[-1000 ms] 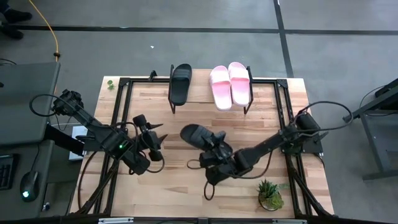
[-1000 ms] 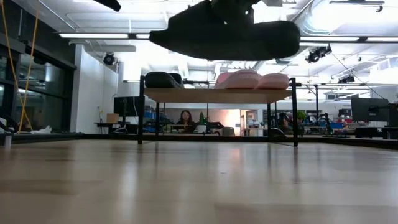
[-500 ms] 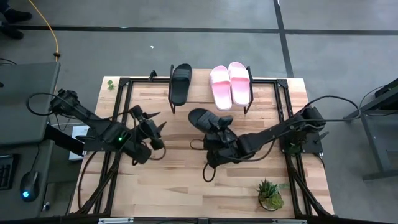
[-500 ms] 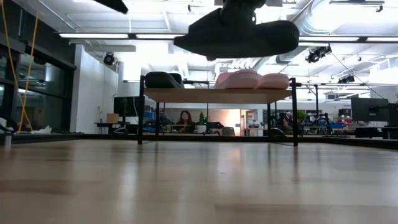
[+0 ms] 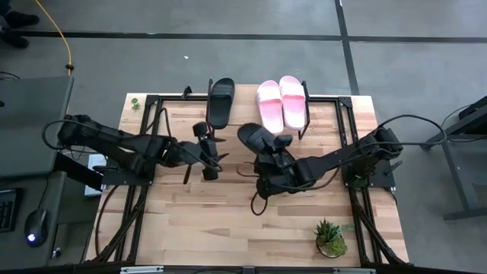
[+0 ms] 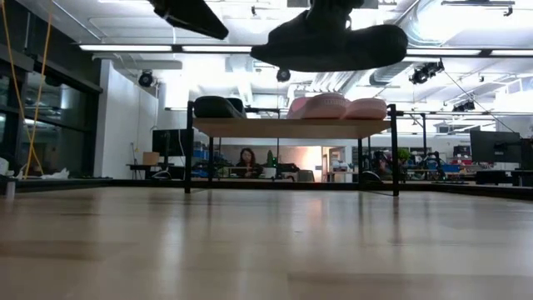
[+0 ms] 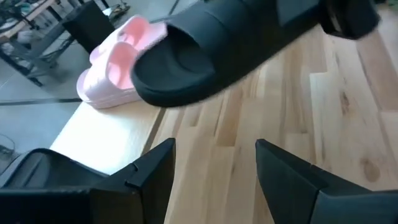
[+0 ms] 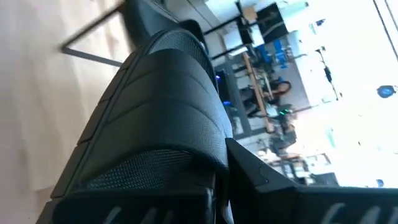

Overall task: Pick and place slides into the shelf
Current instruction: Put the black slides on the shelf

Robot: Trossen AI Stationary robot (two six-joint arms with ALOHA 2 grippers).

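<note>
Right gripper (image 5: 268, 156) carrying a black slide (image 5: 257, 140) mid-air near the shelf (image 5: 243, 114)

It's clamped on the strap. Other black slide (image 5: 221, 101) and pink pair (image 5: 281, 103) sit on the shelf at the table's (image 5: 228, 221) far edge; left gripper (image 5: 211, 154) hangs open nearby.

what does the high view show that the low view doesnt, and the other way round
Only the high view shows the left gripper open beside the carried slide, the right arm's reach across the table, and a small potted plant near the table's corner.

Only the low view shows that the carried black slide hangs well above the tabletop, higher than the shelf top, and a person in the room behind.

Both show the shelf holding one black slide and two pink slides.
</note>
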